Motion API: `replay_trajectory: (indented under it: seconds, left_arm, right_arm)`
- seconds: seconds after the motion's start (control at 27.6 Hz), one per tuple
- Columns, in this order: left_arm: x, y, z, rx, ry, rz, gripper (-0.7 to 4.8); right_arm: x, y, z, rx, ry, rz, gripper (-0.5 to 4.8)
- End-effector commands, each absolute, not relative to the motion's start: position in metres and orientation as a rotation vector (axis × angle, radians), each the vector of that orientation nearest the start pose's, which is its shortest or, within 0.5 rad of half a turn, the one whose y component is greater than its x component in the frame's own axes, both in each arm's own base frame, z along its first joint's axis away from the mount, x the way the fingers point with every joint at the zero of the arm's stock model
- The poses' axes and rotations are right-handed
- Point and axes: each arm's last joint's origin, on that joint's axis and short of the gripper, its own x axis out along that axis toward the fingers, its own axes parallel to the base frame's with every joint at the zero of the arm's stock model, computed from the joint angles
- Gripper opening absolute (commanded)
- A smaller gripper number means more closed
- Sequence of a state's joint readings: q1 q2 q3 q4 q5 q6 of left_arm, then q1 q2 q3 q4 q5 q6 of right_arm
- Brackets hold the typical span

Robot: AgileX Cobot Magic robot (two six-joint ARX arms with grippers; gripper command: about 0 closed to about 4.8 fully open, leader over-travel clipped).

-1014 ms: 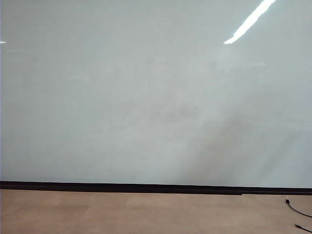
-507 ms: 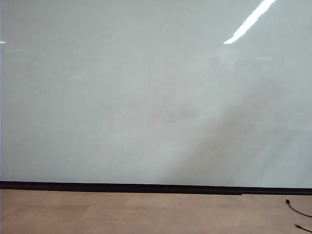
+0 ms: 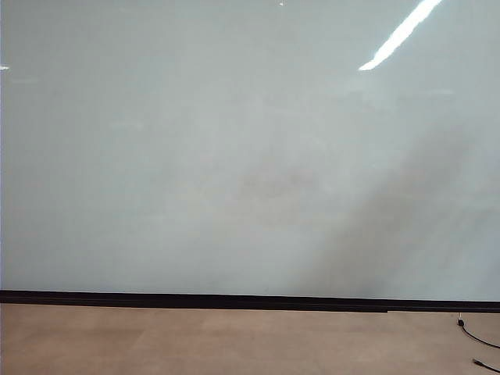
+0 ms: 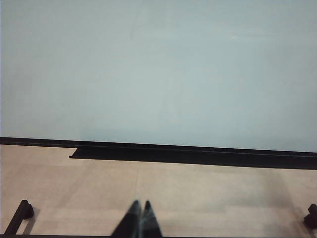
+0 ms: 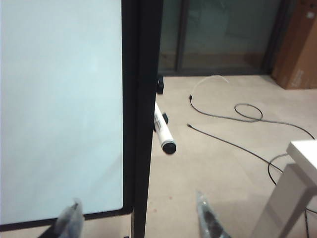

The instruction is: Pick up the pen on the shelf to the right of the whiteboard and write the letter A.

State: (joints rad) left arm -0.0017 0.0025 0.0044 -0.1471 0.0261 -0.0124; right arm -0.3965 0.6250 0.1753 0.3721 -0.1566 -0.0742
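Observation:
The whiteboard [image 3: 234, 156] fills the exterior view, and neither gripper shows there. No letter A is in view on it. In the right wrist view the board's pale face [image 5: 59, 99] ends at a black upright frame [image 5: 143, 99]. The pen [image 5: 161, 126], white-barrelled with dark print and a black end, sticks out from behind that frame. My right gripper [image 5: 136, 199] is open, its fingers wide apart on either side of the frame, short of the pen and holding nothing. My left gripper [image 4: 141, 204] is shut and empty over the tan floor, facing the whiteboard [image 4: 158, 69].
Black cables [image 5: 247, 111] snake over the floor beyond the pen, and their ends show at the exterior view's lower right. A white table leg [image 5: 297, 178] stands near the right gripper. A cardboard box [image 5: 297, 49] sits far back. A black ledge [image 4: 198, 156] runs under the board.
In the exterior view the dim shadow on the board's right part has shifted and spread. Nothing else there has moved, and no gripper has entered that view.

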Motion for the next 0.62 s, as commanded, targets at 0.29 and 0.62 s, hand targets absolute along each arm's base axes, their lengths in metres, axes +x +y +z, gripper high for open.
replay_trajectory:
  seconds: [0.29, 0.62]
  left_arm:
    - [0.097, -0.001, 0.152, -0.010, 0.138, -0.031, -0.04]
    - [0.097, -0.001, 0.152, -0.010, 0.138, -0.031, -0.04]
  right_arm:
    - [0.164, -0.075, 0.193, -0.071, 0.024, -0.177, 3.48]
    - [0.190, -0.091, 0.180, -0.148, -0.081, -0.153, 3.54]
